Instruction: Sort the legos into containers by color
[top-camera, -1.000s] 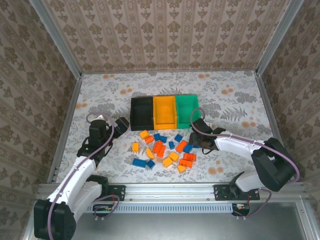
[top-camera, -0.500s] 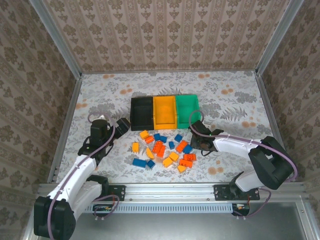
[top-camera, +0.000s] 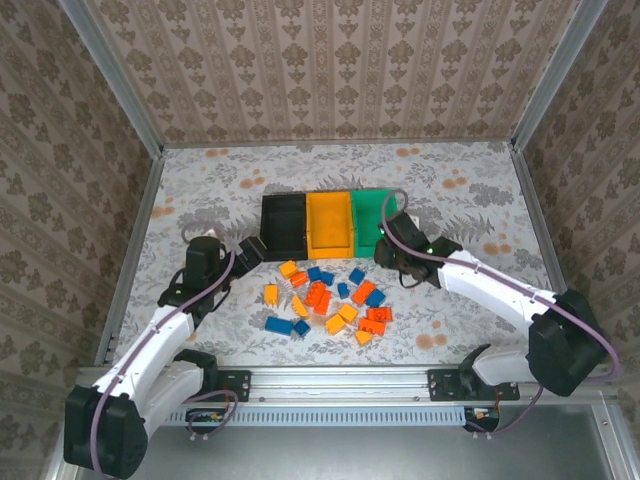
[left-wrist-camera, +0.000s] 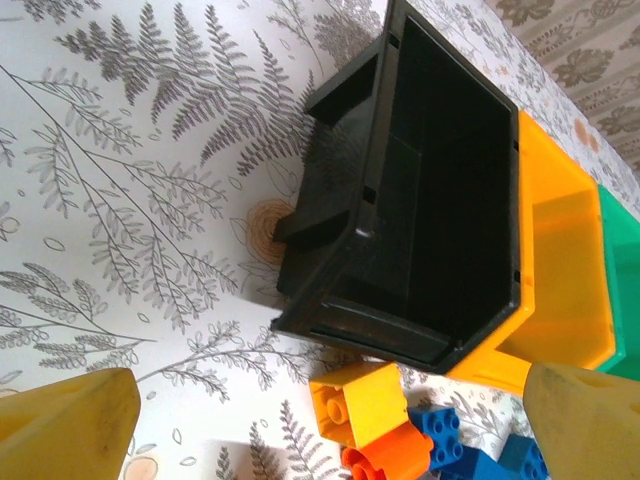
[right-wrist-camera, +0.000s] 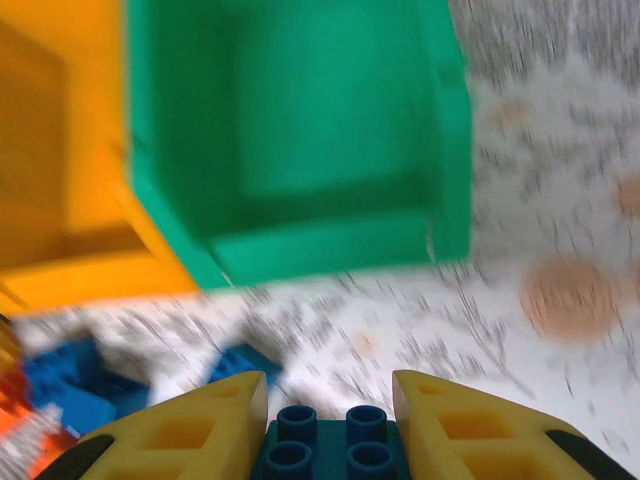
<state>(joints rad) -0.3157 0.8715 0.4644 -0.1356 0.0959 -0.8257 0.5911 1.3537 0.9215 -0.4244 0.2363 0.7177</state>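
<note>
The overhead view looks down on the whole table (top-camera: 460, 215); both close wrist views face the containers (top-camera: 307, 225).

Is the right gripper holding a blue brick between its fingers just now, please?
Yes, the right wrist view shows a dark blue brick held between the two yellow fingers of the right gripper.
</note>
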